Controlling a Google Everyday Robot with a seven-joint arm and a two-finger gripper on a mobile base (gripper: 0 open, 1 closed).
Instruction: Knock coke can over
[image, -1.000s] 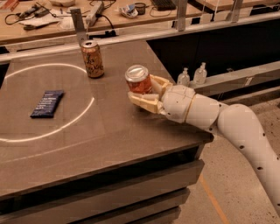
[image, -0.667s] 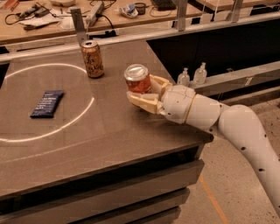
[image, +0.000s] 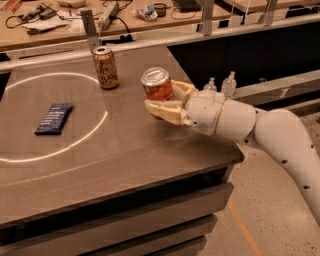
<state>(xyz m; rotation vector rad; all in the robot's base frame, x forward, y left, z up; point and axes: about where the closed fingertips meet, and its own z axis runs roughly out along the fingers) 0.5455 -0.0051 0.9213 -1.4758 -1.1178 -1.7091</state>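
1. End effector (image: 163, 98) sits centre frame, over the right part of the desk (image: 125, 150). White arm (image: 280, 135) comes in from lower right.
2. Coke can (image: 157, 85) is btwn the two fingers, approx upright, silver top facing up. Near finger (image: 165, 112) crosses the can's lower front; far finger (image: 183, 90) is against its right-rear side.
3. End effector is closed around the can w/ both fingers touching it. Can's base is hidden by the near finger, so can't tell if it rests on the desk.
4. Tan-gold can (image: 105, 67) stands upright up-left of the coke can, apart from it, at the rim of a white ring (image: 100, 125) marked on the desk.
5. Dark blue packet (image: 54, 118) lies flat inside the ring, left of frame.
6. Two small clear bottles (image: 229, 83) are right of the desk, behind the arm.
7. Workbench (image: 60, 32) w/ cables and tools runs along the top of frame.
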